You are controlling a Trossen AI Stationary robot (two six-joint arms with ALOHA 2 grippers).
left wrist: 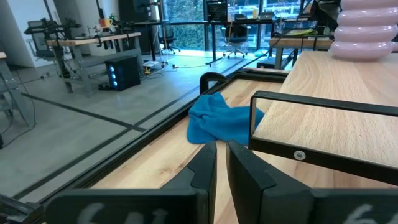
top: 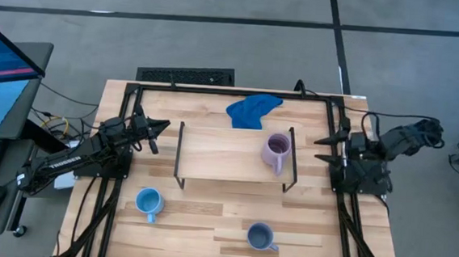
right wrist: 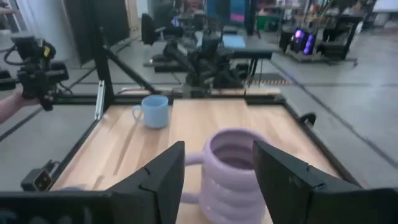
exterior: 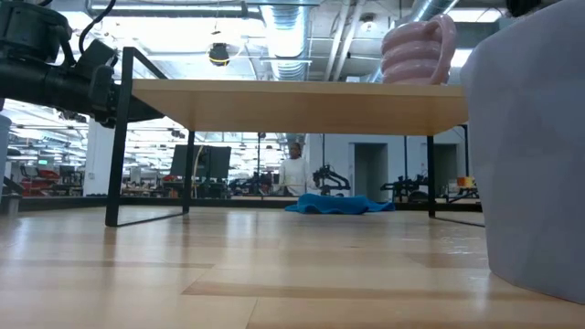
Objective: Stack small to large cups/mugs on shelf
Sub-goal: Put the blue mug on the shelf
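Observation:
The light-wood shelf (top: 228,154) stands on black wire legs in the middle of the table. The lilac mug (top: 276,150) stands upright on the shelf's right end, its handle toward the table's near edge. The sky-blue mug (top: 148,201) and the grey-blue mug (top: 260,236) stand on the tabletop nearer the front; the grey-blue mug (exterior: 539,155) looms close in the low view. My left gripper (top: 163,127) is shut and empty just left of the shelf. My right gripper (top: 320,149) is open and empty just right of the shelf, level with the lilac mug (right wrist: 233,171) and apart from it.
A bright blue cloth (top: 253,110) lies crumpled on the table behind the shelf, and shows in the left wrist view (left wrist: 221,121). A black frame (top: 216,89) runs along the table's far edge. A desk with a monitor (top: 0,56) stands off the table's left.

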